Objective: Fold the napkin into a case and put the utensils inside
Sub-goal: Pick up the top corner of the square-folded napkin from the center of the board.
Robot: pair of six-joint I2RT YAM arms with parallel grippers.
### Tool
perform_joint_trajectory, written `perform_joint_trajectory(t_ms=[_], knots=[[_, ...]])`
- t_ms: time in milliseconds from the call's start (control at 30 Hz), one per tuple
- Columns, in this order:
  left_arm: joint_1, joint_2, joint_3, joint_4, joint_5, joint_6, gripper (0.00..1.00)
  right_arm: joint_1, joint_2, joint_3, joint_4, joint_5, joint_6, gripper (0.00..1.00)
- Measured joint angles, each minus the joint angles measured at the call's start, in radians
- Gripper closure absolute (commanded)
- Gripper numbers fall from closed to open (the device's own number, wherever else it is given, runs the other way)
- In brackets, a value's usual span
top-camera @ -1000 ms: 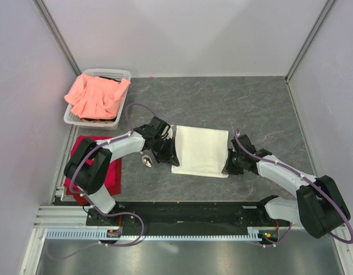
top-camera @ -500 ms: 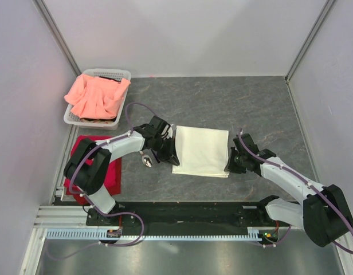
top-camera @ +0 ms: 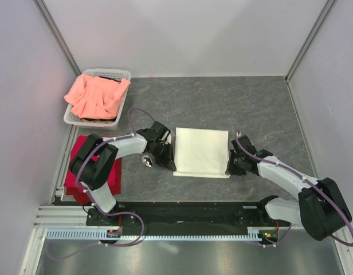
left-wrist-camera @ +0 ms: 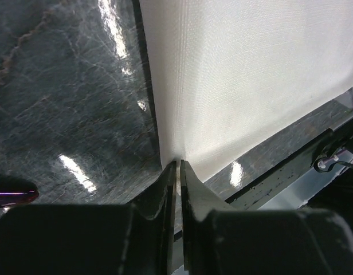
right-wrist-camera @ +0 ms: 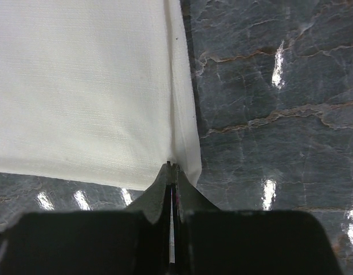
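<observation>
From above, the napkin [top-camera: 201,152] lies flat in the middle of the dark marbled table [top-camera: 251,103], folded to a neat cream-white rectangle. The left gripper [top-camera: 168,165] is down at its near left corner, and the right gripper [top-camera: 230,167] is at its near right corner, so the cloth sits between the two arms. Just left of the left wrist, a spoon [top-camera: 146,161] shows its shiny bowl on the table, partly hidden by the arm. A white basket [top-camera: 126,74] in the far left corner holds a crumpled salmon-pink cloth [top-camera: 96,96]. A red cloth [top-camera: 79,166] lies at the left edge under the left arm's elbow.

Through the left wrist camera, the napkin [left-wrist-camera: 239,74] fills the upper right. Its corner runs right into the dark fingers [left-wrist-camera: 167,183], which stand nearly together, pinching the cloth with only a thin slit between them. At the lower left edge, a purple handle [left-wrist-camera: 13,197] lies on the table, well apart from the cloth.

Through the right wrist camera, the napkin [right-wrist-camera: 85,86] covers the upper left, with a narrow layered strip along its right edge. The fingers [right-wrist-camera: 159,192] are pressed tight together on the near edge, close to the corner, nipping the cloth at their tips.
</observation>
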Motion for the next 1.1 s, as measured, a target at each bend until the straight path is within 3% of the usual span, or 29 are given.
perform_joint_trajectory(t_ms=[667, 900, 1100], knots=[[-0.06, -0.144, -0.055, 0.002, -0.035, -0.026, 0.82, 0.002, -0.077, 0.024, -0.046, -0.018, -0.004, 1.0], [-0.06, -0.137, -0.068, 0.04, -0.003, -0.049, 0.86, 0.002, -0.013, 0.111, -0.039, -0.051, -0.008, 1.0], [-0.06, -0.118, -0.161, 0.101, 0.019, -0.08, 0.88, 0.006, 0.141, 0.244, 0.024, -0.11, -0.011, 1.0]])
